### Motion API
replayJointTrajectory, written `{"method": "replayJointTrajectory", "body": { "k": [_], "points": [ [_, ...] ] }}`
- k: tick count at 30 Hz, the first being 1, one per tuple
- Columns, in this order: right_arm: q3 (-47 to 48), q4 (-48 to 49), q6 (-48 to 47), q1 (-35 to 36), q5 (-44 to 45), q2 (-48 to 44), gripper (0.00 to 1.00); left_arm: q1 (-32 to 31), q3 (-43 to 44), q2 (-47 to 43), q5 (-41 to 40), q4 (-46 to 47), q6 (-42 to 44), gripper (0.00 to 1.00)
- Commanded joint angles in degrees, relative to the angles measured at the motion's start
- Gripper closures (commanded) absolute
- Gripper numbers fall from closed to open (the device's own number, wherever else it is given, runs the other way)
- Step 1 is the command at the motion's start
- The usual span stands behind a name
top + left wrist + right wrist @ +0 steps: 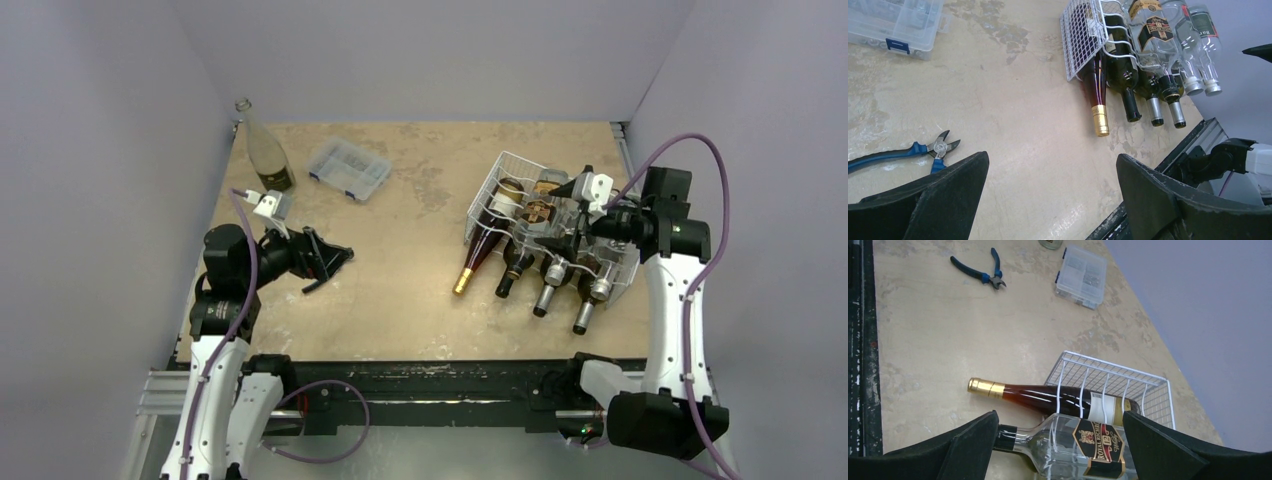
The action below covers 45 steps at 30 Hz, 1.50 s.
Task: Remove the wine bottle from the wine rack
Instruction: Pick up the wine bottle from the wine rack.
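Observation:
The white wire wine rack [503, 163] lies at the right of the table and holds several bottles with their necks pointing toward the near edge. The leftmost is a dark wine bottle [481, 252] with a gold foil cap, its neck sticking out onto the table; it also shows in the left wrist view [1096, 82] and the right wrist view [1043, 395]. My right gripper [567, 212] is open above the rack, its jaws [1060, 416] spanning a clear whisky bottle [1068, 445] lengthwise, beside the wine bottle. My left gripper [335, 268] is open and empty [1052, 157] over the table at the left.
A clear glass bottle [266, 152] stands at the back left. A small clear plastic compartment box [349, 168] lies at the back middle. Blue-handled pliers [923, 149] lie on the table by my left gripper. The rack [1078, 35] is close to the table's right edge.

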Motion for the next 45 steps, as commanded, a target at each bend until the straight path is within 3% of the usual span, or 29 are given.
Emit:
{"method": "replayJointTrajectory", "body": {
  "k": [1, 13, 23, 31, 36, 45],
  "points": [
    [4.89, -7.44, -3.13, -0.21, 3.82, 0.05, 0.01, -0.1, 1.32, -0.61, 1.24, 0.77, -0.38, 0.0],
    [11.21, -9.61, 0.54, 2.1, 11.42, 0.44, 0.01, 3.03, 0.88, 0.57, 3.97, 2.62, -2.03, 0.0],
    [11.14, -7.52, 2.92, 2.14, 4.47, 0.22, 0.01, 3.02, 0.58, 0.58, 4.66, 2.99, -2.64, 0.0],
    [13.13, -8.65, 1.57, 2.31, 7.6, 4.12, 0.01, 3.02, 0.61, 1.83, 5.31, 3.39, -3.1, 0.0],
    [15.0, -11.83, -4.27, 4.96, 12.05, 6.63, 0.01, 3.04, 0.65, 2.52, 5.52, 3.34, -3.0, 0.0],
    [13.15, -22.88, -30.48, 11.03, 15.29, 9.8, 0.01, 3.03, 0.79, 4.45, 6.6, 3.83, -3.08, 0.0]
  ]
}}
